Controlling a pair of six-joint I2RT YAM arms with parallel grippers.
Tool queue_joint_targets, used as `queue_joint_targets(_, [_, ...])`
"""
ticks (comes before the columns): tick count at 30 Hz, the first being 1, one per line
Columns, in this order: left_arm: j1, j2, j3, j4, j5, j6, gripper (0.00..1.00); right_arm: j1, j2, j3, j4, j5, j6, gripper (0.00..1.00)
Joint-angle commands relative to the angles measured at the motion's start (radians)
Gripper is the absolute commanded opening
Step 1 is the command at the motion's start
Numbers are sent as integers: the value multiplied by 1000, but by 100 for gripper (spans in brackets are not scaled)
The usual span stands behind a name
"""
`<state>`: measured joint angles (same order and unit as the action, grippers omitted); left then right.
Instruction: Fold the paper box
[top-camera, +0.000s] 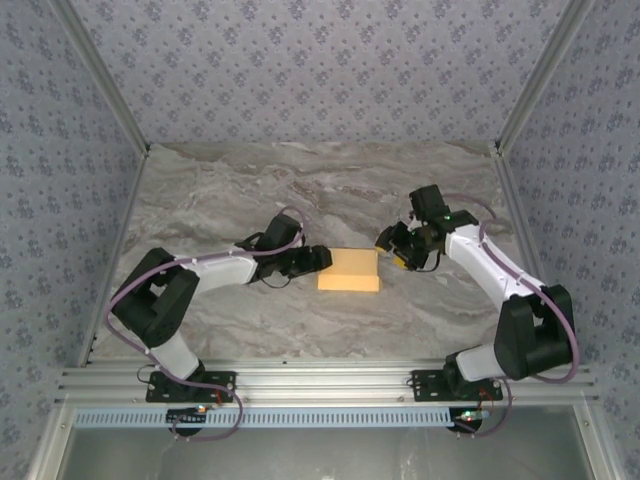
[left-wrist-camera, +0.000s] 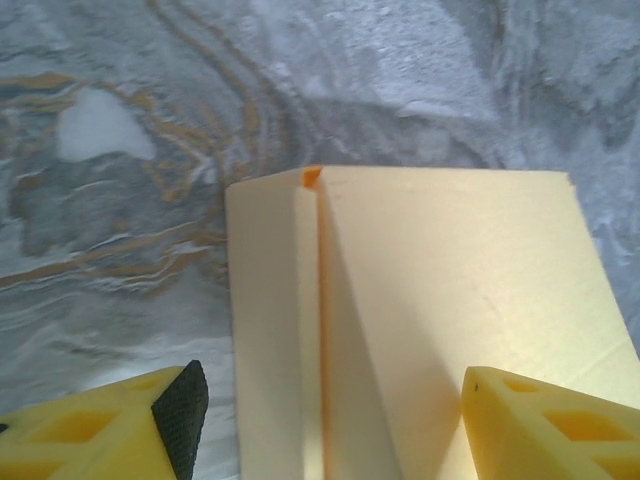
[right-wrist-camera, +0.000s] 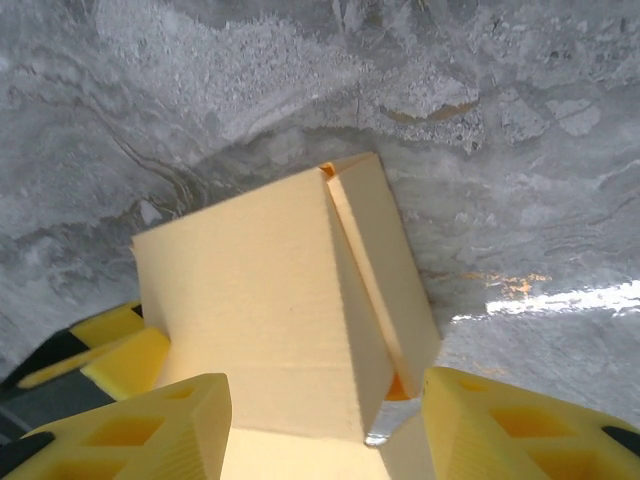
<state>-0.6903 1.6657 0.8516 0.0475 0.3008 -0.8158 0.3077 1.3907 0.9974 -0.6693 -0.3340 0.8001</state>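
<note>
The paper box (top-camera: 349, 270) is a pale yellow-orange folded card shape lying on the marble table between the two arms. My left gripper (top-camera: 322, 258) is at its left end and my right gripper (top-camera: 385, 242) at its right end. In the left wrist view the paper box (left-wrist-camera: 450, 270) shows a narrow side flap beside its wide top. My left gripper (left-wrist-camera: 330, 400) is open: one pad stands just clear of the flap's edge, the other finger is over the top. In the right wrist view the paper box (right-wrist-camera: 250, 290) lies between the spread fingers of my open right gripper (right-wrist-camera: 325, 400).
The marble table (top-camera: 250, 190) is walled by patterned panels at the back and both sides. An aluminium rail (top-camera: 320, 385) with both arm bases runs along the near edge. A yellow finger of my left gripper (right-wrist-camera: 110, 350) shows at the box's far end in the right wrist view.
</note>
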Motion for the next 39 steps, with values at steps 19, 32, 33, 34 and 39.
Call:
queue_joint_targets(19, [-23, -14, 31, -270, -200, 72, 71, 137, 80, -159, 188, 176, -223, 44])
queue_joint_targets(32, [134, 32, -145, -14, 45, -94, 63, 120, -42, -285, 426, -9, -260, 46])
queue_joint_targets(33, [140, 32, -156, 8, 55, -91, 62, 111, -44, -291, 441, -25, -254, 47])
queue_joint_targets(34, [145, 32, -167, 33, 67, -93, 61, 104, -45, -299, 452, -39, -248, 46])
queue_joint_targets(39, [178, 0, -304, 319, 150, -131, 57, 63, -50, -318, 496, -102, -232, 47])
